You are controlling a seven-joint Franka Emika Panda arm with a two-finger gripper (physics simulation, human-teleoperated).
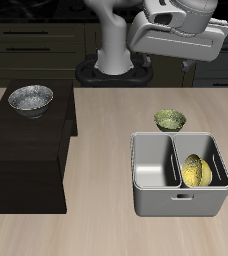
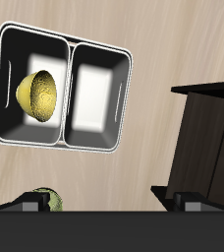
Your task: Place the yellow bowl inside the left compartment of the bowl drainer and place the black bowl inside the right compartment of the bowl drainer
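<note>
Yellow bowl point(image 1: 194, 171) is already in the bowl drainer point(image 1: 179, 204), tipped on edge and leaning against the well's outer wall, so its mottled golden inside faces up; seen from the wrist it lies well below the fingers point(image 2: 112, 204) and off to one side. The tilt likely comes from the bowl being nearly as wide as the well, so it rests on rim and wall, not flat on the floor. I judge the first half of the task done.

Drainer: grey metal tub, rounded corners, two equal oblong wells split by a divider, slot handle hole in the front wall. The second well, in front of the fingers, shows bare and shiny.

Black bowl point(image 1: 31, 99): wide, shallow, speckled silver-grey inside with a dark rim. It sits upright on a dark wooden cabinet point(image 1: 26, 140), raised above the pale wood-grain worktop point(image 1: 96, 150), well apart from the fingers and off to one side of the drainer. It is not visible in the wrist view; only the cabinet's edge point(image 2: 207, 138) is.

Small olive-green bowl point(image 1: 169, 120) stands on the worktop just behind the drainer, near beneath the fingers; not part of the task.

Fingers hang high behind the drainer, holding nothing. Only their dark tips show in the wrist view, set wide apart.

Next step, judged: travel across to the cabinet top and grip the black bowl by its rim.
</note>
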